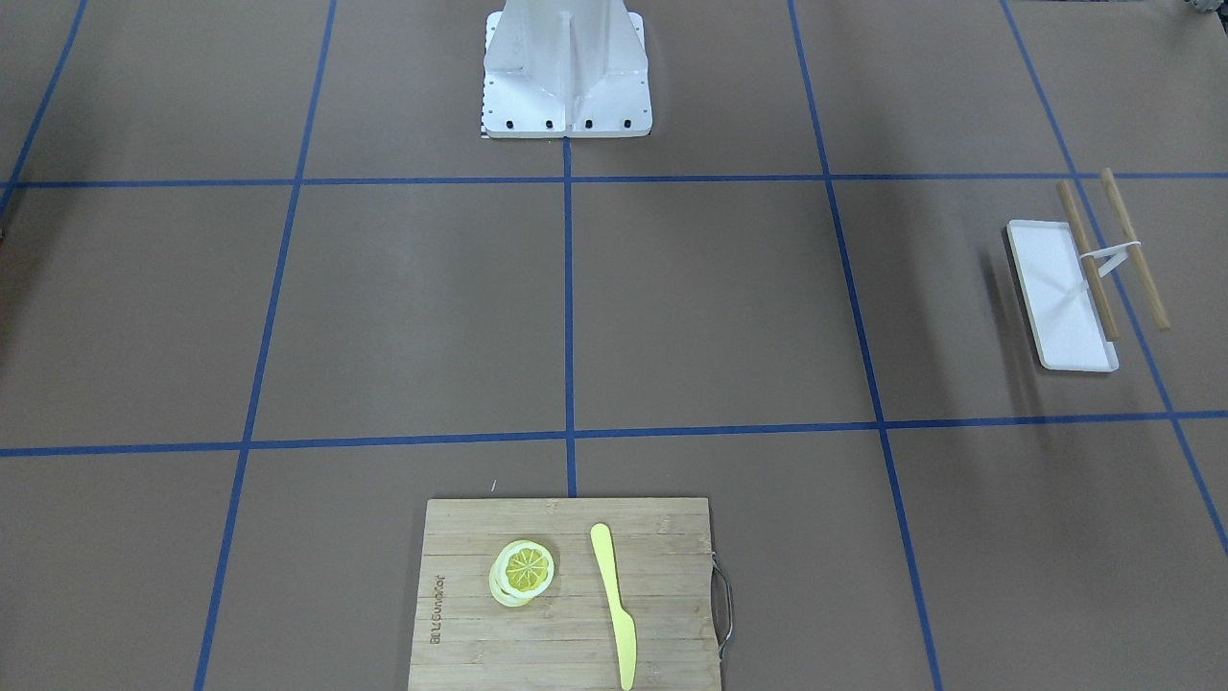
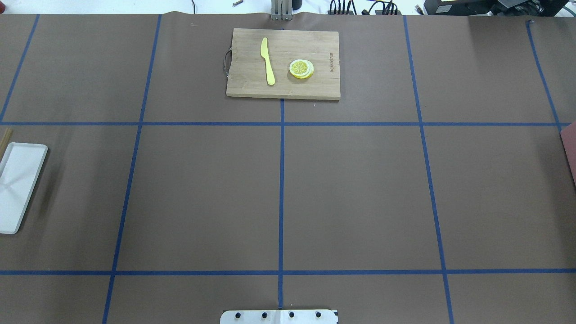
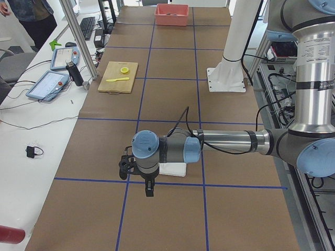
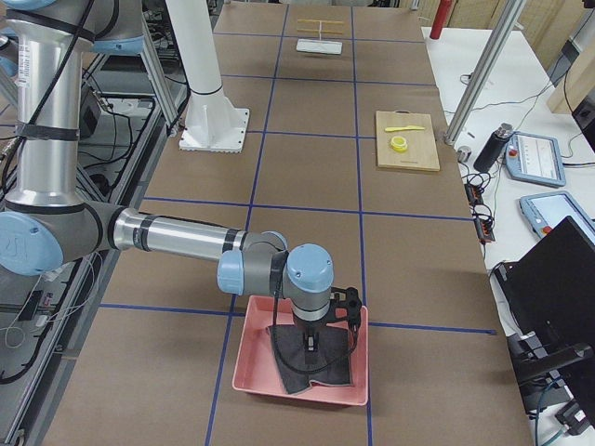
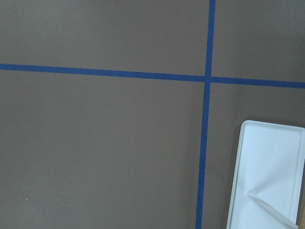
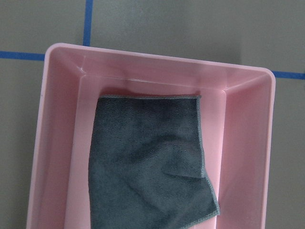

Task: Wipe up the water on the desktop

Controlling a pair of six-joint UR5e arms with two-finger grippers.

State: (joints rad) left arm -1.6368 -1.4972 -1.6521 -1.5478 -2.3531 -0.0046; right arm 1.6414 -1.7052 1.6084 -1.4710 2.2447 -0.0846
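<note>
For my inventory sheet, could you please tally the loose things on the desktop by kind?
Cutting board: 1
Yellow knife: 1
Lemon-slice stack: 1
White stand: 1
Pink bin: 1
Grey cloth: 1
Total: 6

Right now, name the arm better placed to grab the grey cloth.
Right. The right gripper hangs directly over the pink bin holding the grey cloth; the left gripper hovers at the table's opposite end, near the white stand.
</note>
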